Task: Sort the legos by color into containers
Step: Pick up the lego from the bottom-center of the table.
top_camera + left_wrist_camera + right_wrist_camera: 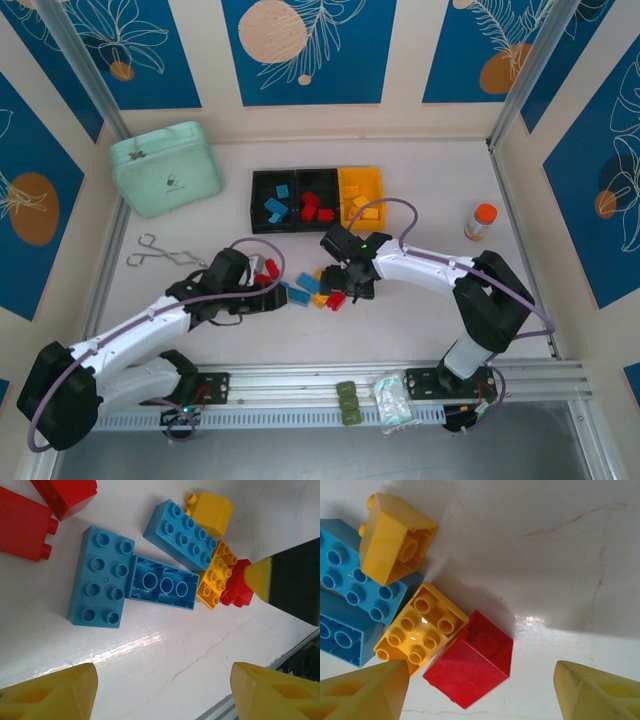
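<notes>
Three joined bins point(262, 180) holding bricks point(310, 206), loose legos point(300, 294) between left hand point(270, 296) and right hand point(350, 286), mint-green case point(165, 168) upper left

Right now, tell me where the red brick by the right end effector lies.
In the right wrist view the red brick lies on the table at lower centre, against a yellow-orange brick on its left.

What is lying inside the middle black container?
Red legos lie inside the middle black container. Their exact number is too small to count, and anything beneath them is covered.
</notes>
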`<state>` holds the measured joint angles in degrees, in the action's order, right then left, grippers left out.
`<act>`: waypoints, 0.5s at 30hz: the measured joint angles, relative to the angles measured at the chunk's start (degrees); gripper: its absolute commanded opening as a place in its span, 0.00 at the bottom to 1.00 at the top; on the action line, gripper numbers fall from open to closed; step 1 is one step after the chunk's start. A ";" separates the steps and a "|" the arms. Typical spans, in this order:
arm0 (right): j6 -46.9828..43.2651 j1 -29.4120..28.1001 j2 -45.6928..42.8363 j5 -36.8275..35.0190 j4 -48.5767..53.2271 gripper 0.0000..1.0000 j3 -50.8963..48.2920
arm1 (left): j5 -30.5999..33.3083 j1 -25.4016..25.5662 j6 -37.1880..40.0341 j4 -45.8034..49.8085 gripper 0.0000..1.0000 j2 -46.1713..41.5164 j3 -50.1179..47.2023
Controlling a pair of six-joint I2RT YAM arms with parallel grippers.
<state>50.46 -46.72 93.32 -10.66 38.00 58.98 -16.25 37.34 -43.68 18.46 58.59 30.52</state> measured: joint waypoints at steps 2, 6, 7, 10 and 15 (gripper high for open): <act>0.33 -0.13 0.72 0.24 -0.35 0.75 0.04 | 0.07 0.13 -0.17 -0.11 0.70 0.00 0.00; 0.83 -0.20 1.70 0.26 -0.33 0.70 0.04 | 0.35 0.39 -0.68 -0.11 0.70 -0.02 -0.04; 0.92 -0.20 1.79 0.26 -0.33 0.68 0.00 | 0.44 0.39 -0.85 -0.13 0.70 -0.02 -0.07; 1.25 -0.09 1.79 0.20 -0.63 0.63 -0.92 | 0.85 0.42 -0.94 -0.15 0.70 -0.02 -0.15; 1.75 0.70 0.83 -0.02 -0.22 0.52 -4.26 | 1.22 0.44 -1.05 -0.57 0.70 -0.02 -0.26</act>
<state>52.21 -46.02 94.15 -10.68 37.78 54.72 -15.03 37.78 -44.73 17.89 58.57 30.26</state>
